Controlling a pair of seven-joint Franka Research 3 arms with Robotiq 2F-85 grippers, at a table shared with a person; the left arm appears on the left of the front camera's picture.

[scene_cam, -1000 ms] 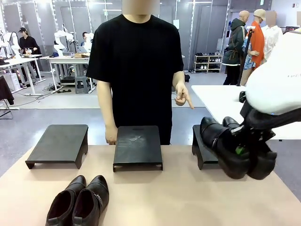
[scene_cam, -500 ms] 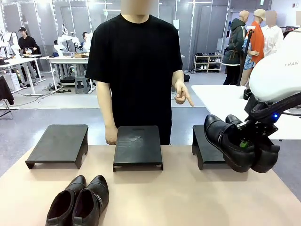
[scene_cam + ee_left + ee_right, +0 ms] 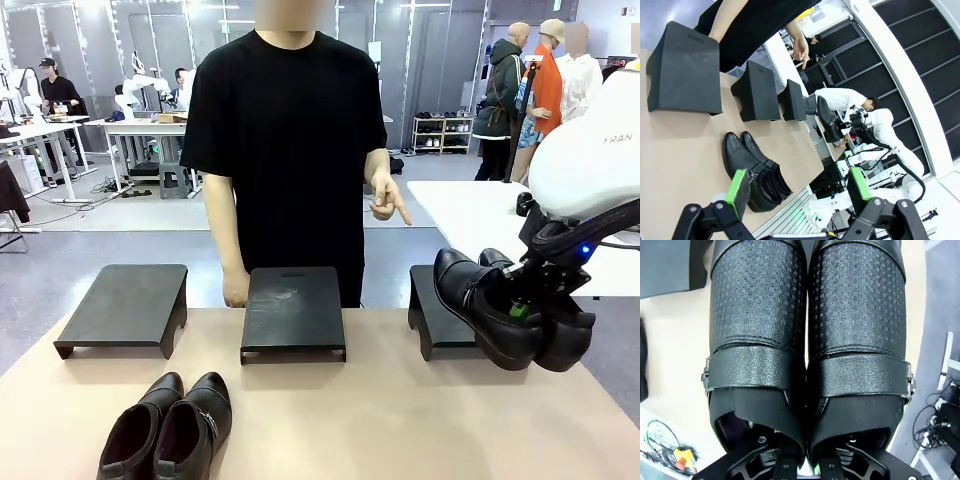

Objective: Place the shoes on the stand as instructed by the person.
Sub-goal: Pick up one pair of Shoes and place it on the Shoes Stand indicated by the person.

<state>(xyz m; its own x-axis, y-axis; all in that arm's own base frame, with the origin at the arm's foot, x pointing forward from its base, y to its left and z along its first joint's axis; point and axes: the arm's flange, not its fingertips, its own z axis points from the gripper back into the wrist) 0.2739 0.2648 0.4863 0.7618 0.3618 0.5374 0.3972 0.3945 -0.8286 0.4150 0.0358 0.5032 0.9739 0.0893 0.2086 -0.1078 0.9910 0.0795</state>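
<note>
My right gripper [image 3: 518, 308] is shut on a pair of shiny black shoes [image 3: 500, 312], pinching their inner sides together. The pair hangs tilted, toes toward the right stand [image 3: 436, 318] and over its right edge. In the right wrist view the held shoes [image 3: 807, 340] lie side by side above my gripper [image 3: 805, 460]. The other pair of shoes [image 3: 170, 425] sits on the table at the front left. The person [image 3: 290, 140] stands behind the middle stand [image 3: 293, 310], one hand [image 3: 388, 203] pointing down to the right. My left gripper [image 3: 797, 185] is open off to the side of that second pair [image 3: 757, 170].
The left stand [image 3: 125, 305] is bare, as is the middle one. The tan table [image 3: 380, 420] has free room at its middle and front right. A white table [image 3: 470, 215] stands behind the right stand. Other people stand far back.
Over the second, my right arm has shifted the held pair slightly right. In the last half second it has barely moved. The person's pointing hand has stayed put.
</note>
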